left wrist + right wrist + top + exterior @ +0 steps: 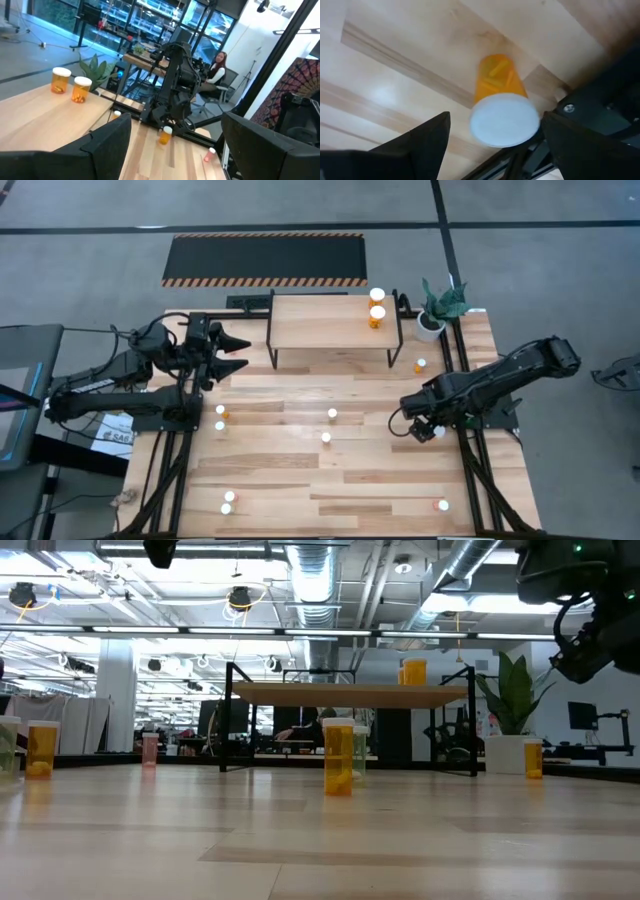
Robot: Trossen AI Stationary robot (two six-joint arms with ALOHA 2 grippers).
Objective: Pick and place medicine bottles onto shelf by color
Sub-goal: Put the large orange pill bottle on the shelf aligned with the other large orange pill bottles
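Two white-capped orange medicine bottles (377, 308) already up on the light-wood shelf (320, 323) — about ten left on the plank table (300, 480). Right gripper (428, 429) spread, hovering directly over an orange bottle (501, 102) — not yet pinching. Left gripper (237, 352) spread, parked beside the shelf.

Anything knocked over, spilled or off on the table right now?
Nothing stands out. The medicine bottles on the table stand upright, caps on, and two orange bottles sit on the shelf. The right pincer hangs open over an upright orange bottle near the table's right edge.
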